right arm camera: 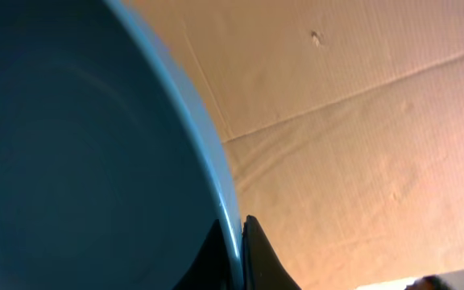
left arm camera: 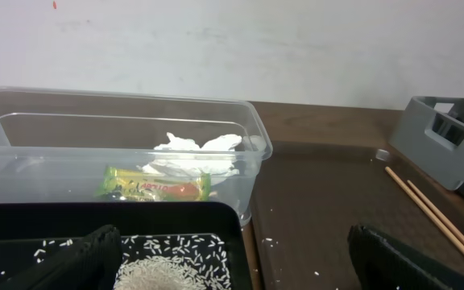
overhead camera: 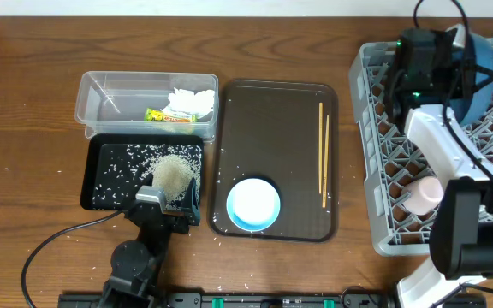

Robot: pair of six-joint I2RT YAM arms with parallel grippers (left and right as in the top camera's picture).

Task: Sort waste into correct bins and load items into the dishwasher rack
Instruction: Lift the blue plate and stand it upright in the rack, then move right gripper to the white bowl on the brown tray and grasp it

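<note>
Dark-blue plate (right arm camera: pixel 71 145) over the dishwasher rack (overhead camera: pixel 366 103): your right gripper (right arm camera: pixel 234 234) pinches its rim; your left gripper (left arm camera: pixel 232 242) gapes wide, empty, well left of the rack.

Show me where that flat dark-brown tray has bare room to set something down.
The dark-brown serving tray is bare across its upper left, bordered by two thin wooden chopsticks on the right and the round pale-blue bowl below. The bowl crowds its near-left corner.

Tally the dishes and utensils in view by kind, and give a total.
dark-blue plate: 1
pale-blue bowl: 1
pink cup: 1
wooden chopsticks: 2
Total: 5
</note>
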